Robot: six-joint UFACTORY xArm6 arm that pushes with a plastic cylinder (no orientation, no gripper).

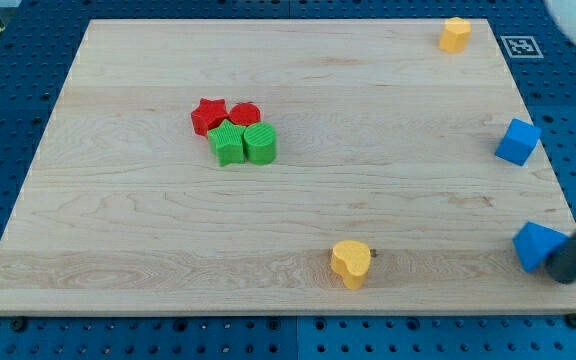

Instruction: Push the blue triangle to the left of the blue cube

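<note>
My tip [566,276] sits at the view's bottom right, at the very edge of the wooden counter [288,230], its dark rod slanting up and off the view's right side. It has no gripper, so there is nothing there to stand apart or together — only the rod's blunt end. The tip is touching, or all but touching, the right side of a blue block [538,245], which lies just inside the counter's right edge; its shape reads as wedge-like, so I take it for the blue triangle, though part of it is hidden behind the rod. The blue cube [518,141] stands further toward the view's top along the same right edge, well apart from the triangle and from my tip.

Elsewhere, a yellow heart-shaped block [351,263] rests near the bottom edge, left of the triangle. A second yellow block [455,34] sits at the top right corner — its shape is hard to tell. Left of centre four blocks cluster, touching: a red star [207,115], a red block [244,114] beside it, a green star-like block [228,143] and a green cylinder [260,144] just below.
</note>
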